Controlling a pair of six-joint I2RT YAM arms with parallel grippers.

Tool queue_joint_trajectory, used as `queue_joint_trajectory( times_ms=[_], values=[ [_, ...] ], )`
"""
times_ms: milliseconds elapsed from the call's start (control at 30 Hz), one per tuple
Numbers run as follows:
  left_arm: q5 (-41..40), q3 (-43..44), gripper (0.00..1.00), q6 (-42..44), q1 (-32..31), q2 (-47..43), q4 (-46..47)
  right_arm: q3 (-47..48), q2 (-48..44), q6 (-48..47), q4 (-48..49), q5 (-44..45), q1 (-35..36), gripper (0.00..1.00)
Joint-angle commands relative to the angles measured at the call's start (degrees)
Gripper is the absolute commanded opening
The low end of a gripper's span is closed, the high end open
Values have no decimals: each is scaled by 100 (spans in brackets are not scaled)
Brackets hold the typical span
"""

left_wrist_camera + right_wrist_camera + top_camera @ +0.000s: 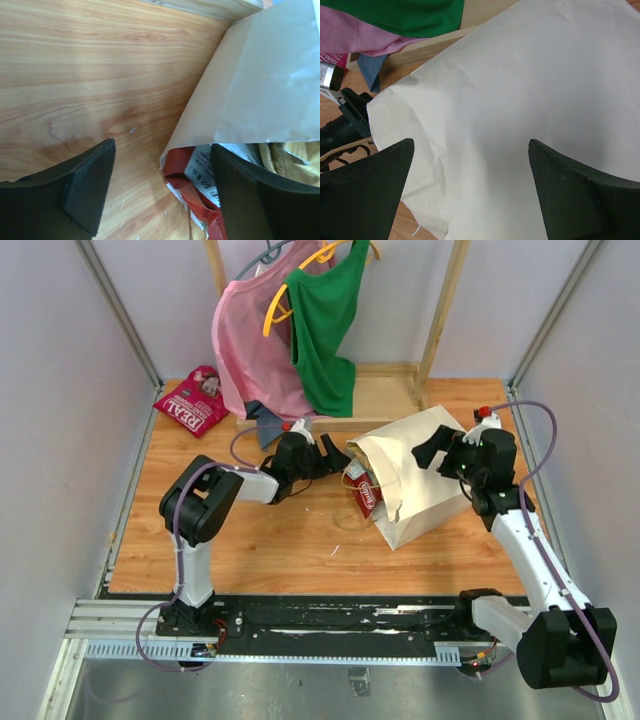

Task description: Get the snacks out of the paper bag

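The cream paper bag (425,480) lies on its side on the wooden table, mouth toward the left. A red snack packet (364,492) sticks out of the mouth; it also shows in the left wrist view (192,187), red with a white printed label. My left gripper (335,460) is open at the bag's mouth, one finger (87,187) over bare wood, the other finger beside the packet. My right gripper (428,448) is open just above the bag's upper side (520,115). A pink-red snack packet (192,400) lies at the far left.
A pink garment (250,350) on a blue-grey hanger and a green garment (325,325) on a yellow hanger hang from a wooden rack at the back. A blue cloth corner (265,422) lies below them. Grey walls close in the table on both sides.
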Motion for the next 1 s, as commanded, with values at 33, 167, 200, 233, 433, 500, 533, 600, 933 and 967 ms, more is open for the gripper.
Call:
queue_joint_trajectory(
  times_ms=[33,167,200,233,433,500,533,600,933,967],
  values=[
    [-52,-225,73,-281,-178,19,1019,-78,-55,-1,145,27,57,98],
    [-137,-566,65,-423,-185,-187,1322,-116,-108,-37,141,48,60,98],
    [-139,-643,62,-437,-187,-244,1390,-124,-110,-37,145,50,54,98],
    [-133,-702,59,-460,-184,-279,1428,-133,-110,-34,145,43,62,98],
    [56,-968,41,-682,-187,-326,1804,-173,-110,-28,160,41,58,98],
    [40,-1013,34,-701,-185,-336,1872,-180,-123,-31,158,41,54,98],
    [21,-1031,33,-701,-183,-337,1903,-186,-136,-37,160,44,56,98],
    [-10,-1022,27,-676,-183,-329,1919,-201,-145,-41,154,57,58,98],
    [-140,-1172,1,-415,-183,-884,1684,-260,-264,-110,87,198,54,98],
    [-131,-1185,1,-368,-188,-1010,1628,-268,-254,-104,103,199,54,98]
  ],
)
